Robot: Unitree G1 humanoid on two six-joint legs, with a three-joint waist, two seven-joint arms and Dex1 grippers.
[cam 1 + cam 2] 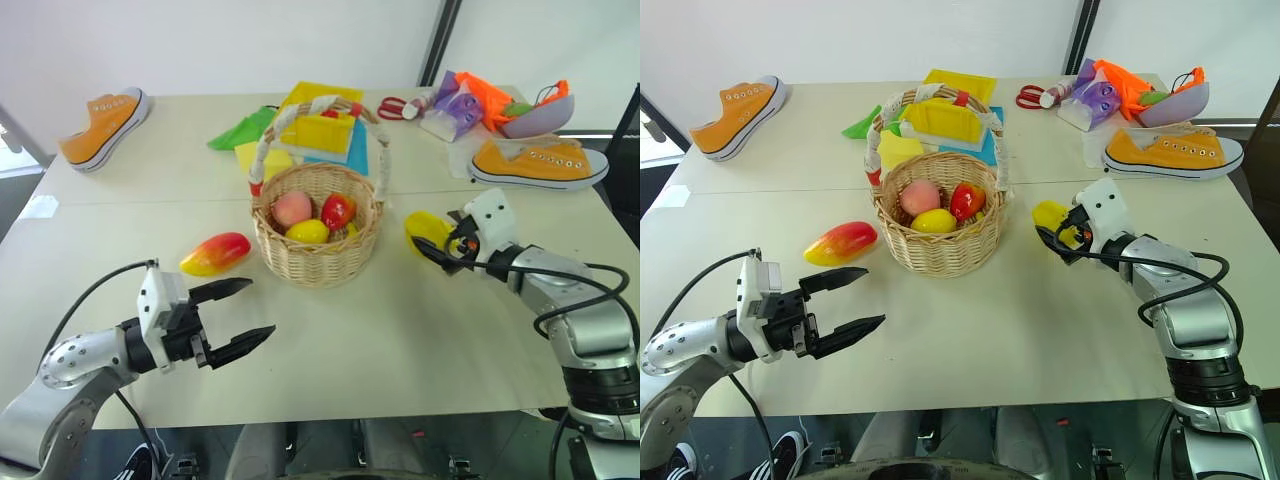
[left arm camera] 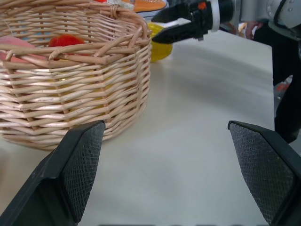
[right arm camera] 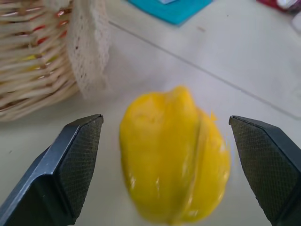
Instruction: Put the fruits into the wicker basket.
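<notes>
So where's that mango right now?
The mango lies on the table, just left of the wicker basket in the head views, a little beyond the open left gripper.

From the head we look forward and down over the pale table (image 1: 400, 330), our two eyes sharing nearly one scene. Our left wrist looks low and close at the round tan wicker basket (image 2: 70, 94). Our right wrist looks close at the yellow ridged lumpy fruit (image 3: 174, 155).

yellow ridged fruit (image 3: 174, 155) blurred, wicker basket (image 2: 70, 94) cut off by frame edge
</notes>
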